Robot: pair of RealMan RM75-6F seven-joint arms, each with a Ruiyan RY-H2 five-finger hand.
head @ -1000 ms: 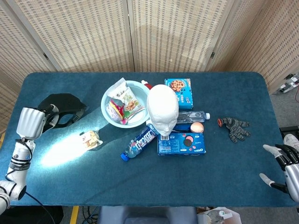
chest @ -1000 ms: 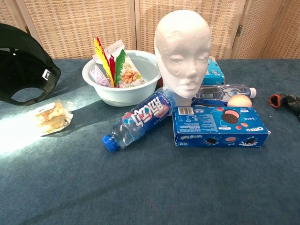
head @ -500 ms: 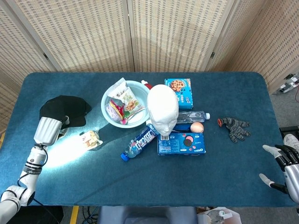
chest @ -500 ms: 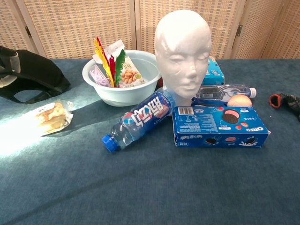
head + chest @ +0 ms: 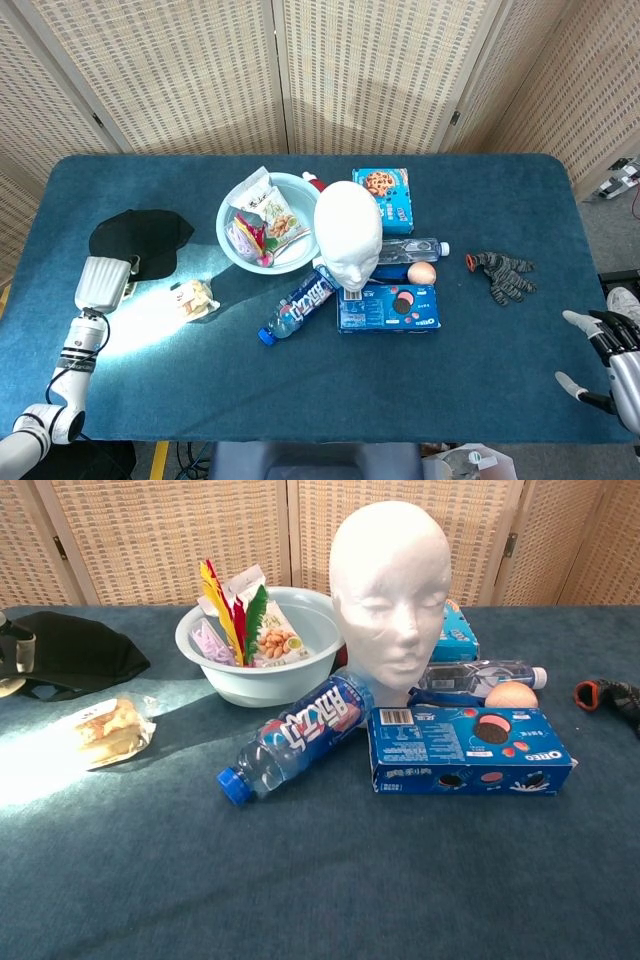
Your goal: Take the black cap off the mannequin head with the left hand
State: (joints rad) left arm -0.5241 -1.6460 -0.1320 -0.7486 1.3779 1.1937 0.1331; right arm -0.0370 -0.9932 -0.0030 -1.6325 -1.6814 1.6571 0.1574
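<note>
One black cap (image 5: 140, 238) is being lowered by the left hand to the blue table (image 5: 300, 390) near its left edge, well apart from the one bare white mannequin head (image 5: 348, 234) standing mid-table. The left hand (image 5: 128, 266) holds the cap's near edge, mostly hidden behind its forearm, so I cannot tell how its fingers lie; the right hand (image 5: 608, 352) hovers by the right edge with fingers spread, holding nothing. Around the head are one bowl (image 5: 236, 205) of snacks, two bottles, two cookie boxes, one peach (image 5: 421, 272), one wrapped snack (image 5: 195, 297) and one glove (image 5: 503, 273)
</note>
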